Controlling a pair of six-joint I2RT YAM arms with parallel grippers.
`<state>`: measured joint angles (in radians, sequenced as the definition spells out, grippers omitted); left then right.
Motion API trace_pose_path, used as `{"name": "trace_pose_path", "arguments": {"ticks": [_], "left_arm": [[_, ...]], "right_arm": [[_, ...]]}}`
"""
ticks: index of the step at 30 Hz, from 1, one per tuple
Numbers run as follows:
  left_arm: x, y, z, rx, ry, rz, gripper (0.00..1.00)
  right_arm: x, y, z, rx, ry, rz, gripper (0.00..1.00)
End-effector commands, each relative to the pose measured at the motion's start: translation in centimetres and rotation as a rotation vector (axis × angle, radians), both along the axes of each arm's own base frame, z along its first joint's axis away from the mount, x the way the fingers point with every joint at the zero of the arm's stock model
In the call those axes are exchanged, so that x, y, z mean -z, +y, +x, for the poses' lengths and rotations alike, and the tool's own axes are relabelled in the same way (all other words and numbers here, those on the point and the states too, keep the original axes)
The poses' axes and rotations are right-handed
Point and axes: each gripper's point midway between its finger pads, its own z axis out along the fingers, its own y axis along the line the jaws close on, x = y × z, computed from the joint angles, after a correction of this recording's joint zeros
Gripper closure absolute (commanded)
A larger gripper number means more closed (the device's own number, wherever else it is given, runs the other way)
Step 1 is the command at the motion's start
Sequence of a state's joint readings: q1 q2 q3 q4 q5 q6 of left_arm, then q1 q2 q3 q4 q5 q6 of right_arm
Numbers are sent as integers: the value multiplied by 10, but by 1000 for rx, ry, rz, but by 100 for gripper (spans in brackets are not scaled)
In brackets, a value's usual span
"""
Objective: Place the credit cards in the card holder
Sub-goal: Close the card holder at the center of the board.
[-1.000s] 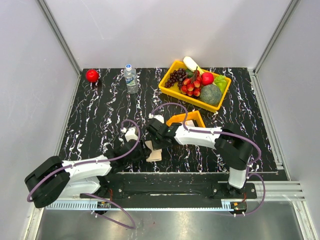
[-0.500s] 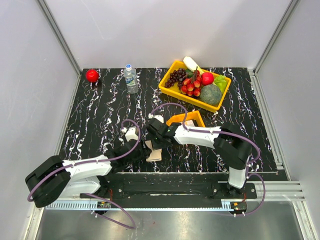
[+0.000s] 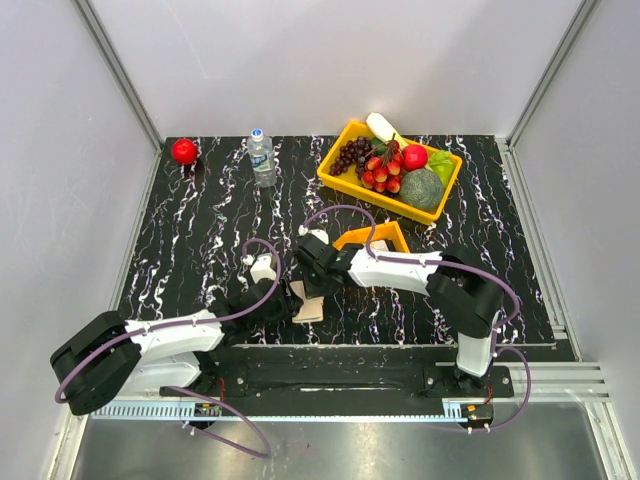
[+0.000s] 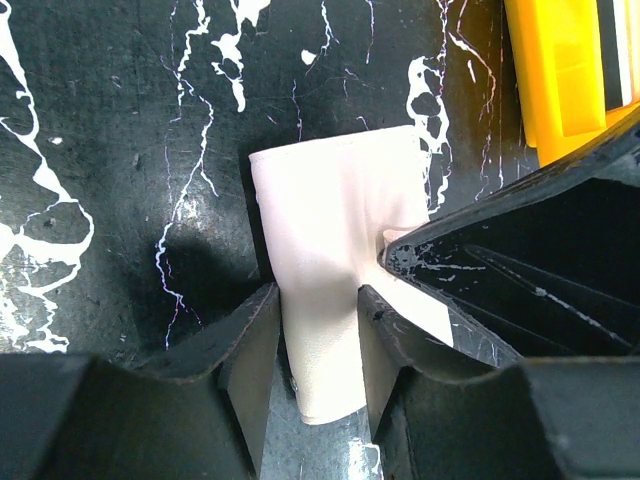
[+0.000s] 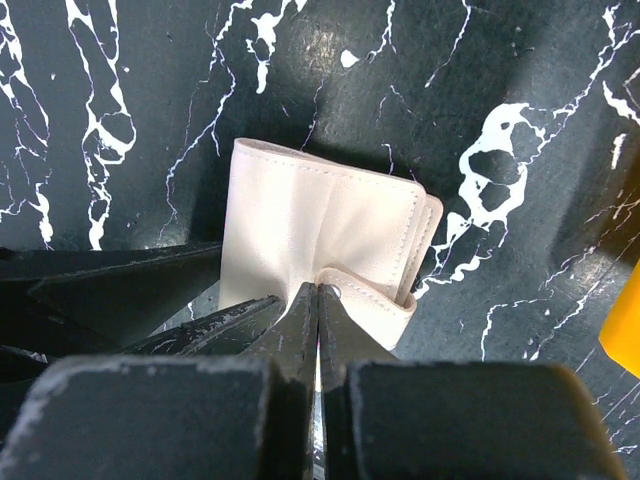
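Card holder (image 4: pixel 330 230): pale tan, folded, just beside the orange tray (image 3: pixel 372 238), on its arm-base side.
Left gripper (image 4: pixel 318 345): half-spread, pinching the card holder's near end.
Right gripper (image 5: pixel 317 315): pressed together, tips at its raised flap.
Handling: probably light, soft and floppy; hold it by the stitched edge.

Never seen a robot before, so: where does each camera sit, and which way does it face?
Top external: high behind the robot, looking down at the black marbled table; both white arms show.
Left wrist: rides that wrist, looking down past the left gripper clamping the flat beige folding card holder.
Right wrist: same, past the shut right gripper.
Shared: the card holder.
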<state>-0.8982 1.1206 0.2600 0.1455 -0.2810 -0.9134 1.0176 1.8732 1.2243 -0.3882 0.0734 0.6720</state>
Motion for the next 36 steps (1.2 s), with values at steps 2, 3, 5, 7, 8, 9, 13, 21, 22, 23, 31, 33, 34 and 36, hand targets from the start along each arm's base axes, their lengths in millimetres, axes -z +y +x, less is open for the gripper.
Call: {"name": "trace_pose_path", "arguments": {"ticks": [2,3,5,7,8,9,13,21,22,23,31,33,34,36], "left_arm": [[29,19,-23,32,106,104,59],[29,19,-23,31,105,106,59],[29,19,-23,30,103,103,59],[29,20,-23,28,104,104,59],[29,19,-23,29,104,103,59],[29,20,-22,27,103,105,59],[29,21,-23,23,104,107,59],[28,21,-21,14,101,106,59],[28,20,-21,15,100,104,59],[28,20,-21,16,102,103,59],[28,18,-21,17,108,100,60],[27,18,-21,19,107,97,60],[26,17,-21,19,105,96,60],[25,18,-20,19,101,100,60]], "right_arm": [[57,-35,-4,34,72,-158,100],[59,-37,-4,37,78,-165,100],[62,-38,-6,31,87,-176,100],[66,-39,-8,27,100,-186,100],[67,-39,-9,22,105,-187,100],[68,-41,-10,23,105,-192,100],[62,-45,-9,41,81,-185,100],[51,-47,-11,92,26,-112,100],[51,-47,-11,95,10,-114,100],[50,-45,-11,97,-4,-110,100],[37,-37,-8,128,-127,-78,100],[21,-34,-1,121,-169,-63,100],[15,-33,1,112,-181,-66,100],[3,-30,4,88,-194,-73,98]]}}
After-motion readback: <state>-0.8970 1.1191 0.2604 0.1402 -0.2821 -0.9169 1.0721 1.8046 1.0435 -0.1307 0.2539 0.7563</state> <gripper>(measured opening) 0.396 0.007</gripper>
